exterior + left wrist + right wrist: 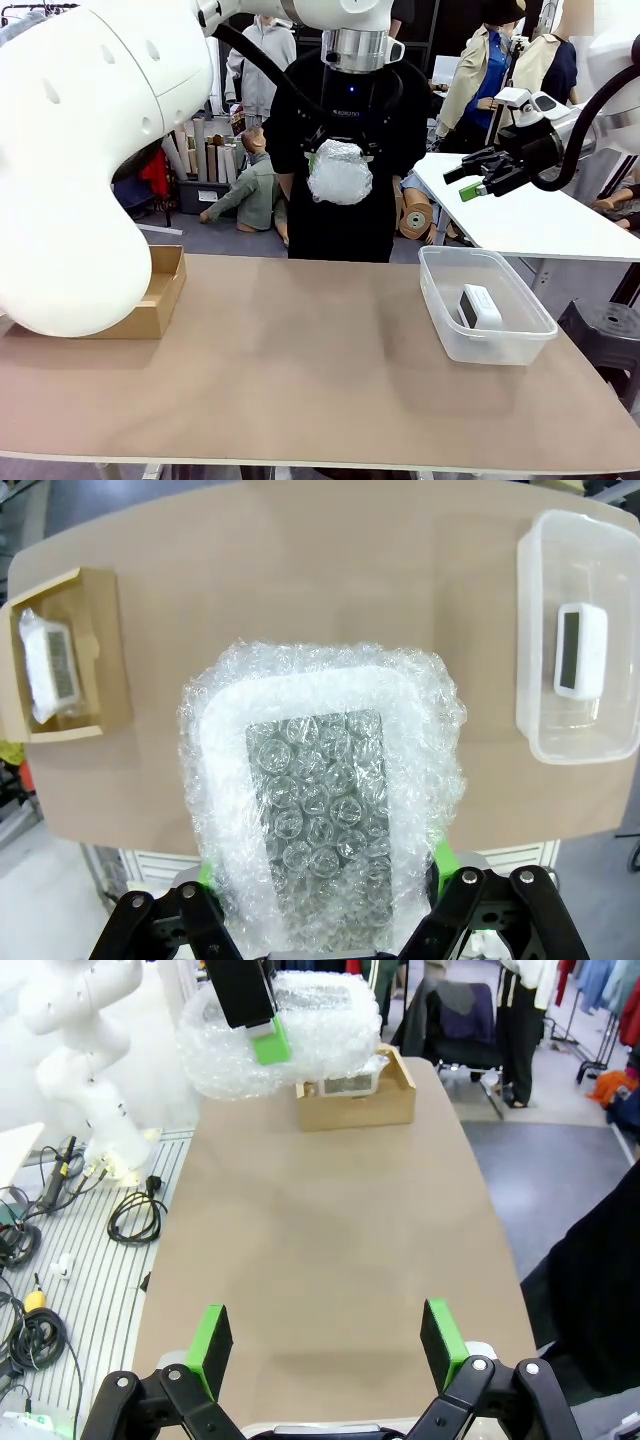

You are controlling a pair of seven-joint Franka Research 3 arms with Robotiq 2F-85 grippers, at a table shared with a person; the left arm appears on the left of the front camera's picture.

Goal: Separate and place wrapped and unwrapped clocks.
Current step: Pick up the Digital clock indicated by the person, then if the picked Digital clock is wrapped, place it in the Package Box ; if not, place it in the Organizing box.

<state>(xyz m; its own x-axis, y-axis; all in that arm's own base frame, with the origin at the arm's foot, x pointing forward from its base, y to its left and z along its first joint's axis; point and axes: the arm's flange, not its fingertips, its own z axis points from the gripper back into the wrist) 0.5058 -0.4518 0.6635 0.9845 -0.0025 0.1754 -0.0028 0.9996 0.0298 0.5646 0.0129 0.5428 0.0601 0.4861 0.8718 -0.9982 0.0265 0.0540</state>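
- High above the table's middle, your left gripper (340, 150) is clamped on the bubble-wrapped clock (340, 172), its green pads pressed into the film on either side (the left wrist view looks straight down past the bundle at the tabletop).
- Over at the table's left end, the cardboard box (95, 610) already holds 1 wrapped clock (50, 668); the clear plastic tub (535, 630) at the right end holds the bare white clock (580, 650).
- You look to be mid-carry: the held bundle is lifted well clear of the table (300, 360), not yet over either container.
- Next, I'd judge, swing it left until it hangs over the box, lower it, then release; mind the clock already inside, since free room looks tight.
- Your right gripper (478, 178) hangs off to the right above the tub, fingers spread wide, nothing between them.
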